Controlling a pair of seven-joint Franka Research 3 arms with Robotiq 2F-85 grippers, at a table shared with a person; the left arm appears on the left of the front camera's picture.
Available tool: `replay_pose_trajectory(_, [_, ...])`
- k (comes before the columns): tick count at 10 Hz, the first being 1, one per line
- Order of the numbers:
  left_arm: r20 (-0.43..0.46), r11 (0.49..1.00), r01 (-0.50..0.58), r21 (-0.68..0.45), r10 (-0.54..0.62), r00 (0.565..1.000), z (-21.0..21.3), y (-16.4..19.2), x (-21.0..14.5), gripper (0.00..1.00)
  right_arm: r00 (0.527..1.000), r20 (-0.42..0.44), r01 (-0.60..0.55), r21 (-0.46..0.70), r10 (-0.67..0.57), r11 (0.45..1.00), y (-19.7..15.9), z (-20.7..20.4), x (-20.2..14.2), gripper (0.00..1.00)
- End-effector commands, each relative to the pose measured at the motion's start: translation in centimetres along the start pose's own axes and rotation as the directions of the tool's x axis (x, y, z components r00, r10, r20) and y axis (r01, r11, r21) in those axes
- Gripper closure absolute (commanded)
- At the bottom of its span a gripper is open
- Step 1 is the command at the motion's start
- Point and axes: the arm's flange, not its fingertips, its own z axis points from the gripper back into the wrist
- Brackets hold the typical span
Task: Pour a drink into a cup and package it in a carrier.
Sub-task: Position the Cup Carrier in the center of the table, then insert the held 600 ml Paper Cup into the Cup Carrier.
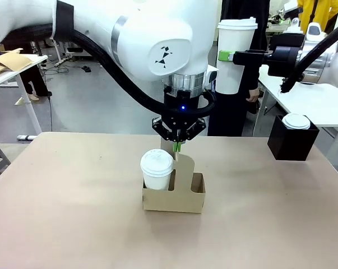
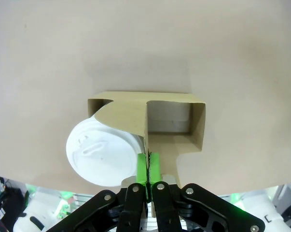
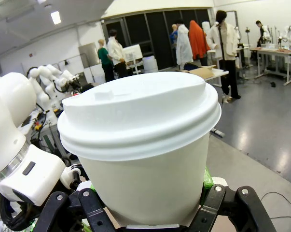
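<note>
Left gripper (image 1: 179, 147) is pinched narrow on the top edge of the upright handle panel of the brown cardboard drink carrier (image 1: 183, 196). Its green pads (image 2: 141, 166) lie flat against the thin board on both sides. That low box sits near the middle of the smooth tan table (image 1: 73, 213), with wide tabletop on every side and the table's edges well off. A white paper cup with a domed plastic lid (image 1: 156, 167) stands in the carrier's left slot, close against the panel. The right slot (image 2: 169, 118) is a square open well. Right gripper (image 3: 147, 193) clamps the tall white paper cup (image 1: 235, 56), lidded and slightly tapered, upright and high above the table's far right. A matte black box (image 1: 292, 145) near that edge carries a short white lidded cup (image 1: 296, 121).
</note>
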Motion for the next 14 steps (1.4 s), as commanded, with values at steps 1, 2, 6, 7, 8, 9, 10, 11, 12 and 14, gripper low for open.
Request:
replay_pose_trajectory(1, [0.017,0.999,-0.037,-0.021,0.038,0.999,-1.2,0.5,-0.6,0.98,1.0,0.02,0.003,0.005,-0.003,1.0,0.1,-0.3,0.6,0.2])
replay_pose_trajectory(2, [0.005,0.997,-0.036,-0.061,0.036,0.999,-1.7,0.9,-0.7,0.98,1.0,0.02,0.003,0.005,-0.003,1.0,0.1,-0.3,0.6,0.2])
replay_pose_trajectory(6, [0.005,1.0,-0.011,-0.016,0.011,1.0,-0.3,0.2,0.2,0.98,1.0,0.02,0.003,0.005,-0.003,1.0,0.1,-0.3,0.6,0.2])
replay_pose_trajectory(7, [0.005,1.0,-0.011,-0.016,0.011,1.0,-0.3,0.2,0.2,0.98,1.0,0.02,0.003,0.005,-0.003,1.0,0.1,-0.3,0.6,0.2])
replay_pose_trajectory(8, [0.005,1.0,-0.011,-0.016,0.011,1.0,-0.3,0.2,0.2,0.98,1.0,0.02,0.003,0.005,-0.003,1.0,0.1,-0.3,0.6,0.2])
replay_pose_trajectory(9, [0.001,0.999,-0.02,-0.026,0.02,1.0,-0.1,0.3,0.3,0.41,1.0,0.02,0.003,0.005,-0.003,1.0,0.1,-0.3,0.6,0.2])
replay_pose_trajectory(10, [-0.01,0.998,0.001,-0.065,-0.001,1.0,0.3,1.4,0.4,0.4,1.0,0.02,0.003,0.005,-0.003,1.0,0.1,-0.3,0.6,0.2])
replay_pose_trajectory(11, [-0.018,0.996,0.023,-0.089,-0.025,1.0,1.2,2.6,0.5,0.0,1.0,0.02,0.003,0.005,-0.003,1.0,0.1,-0.3,0.6,0.2])
replay_pose_trajectory(12, [-0.023,0.992,0.064,-0.111,-0.067,0.997,2.3,3.6,0.5,0.0,1.0,0.0,0.0,0.0,0.0,1.0,0.0,0.0,0.0,0.2])
replay_pose_trajectory(14, [-0.02,0.965,0.183,-0.188,-0.19,0.982,5.0,6.6,0.7,0.16,0.999,-0.016,0.037,0.084,-0.036,0.996,-2.4,0.2,-1.1,0.2])
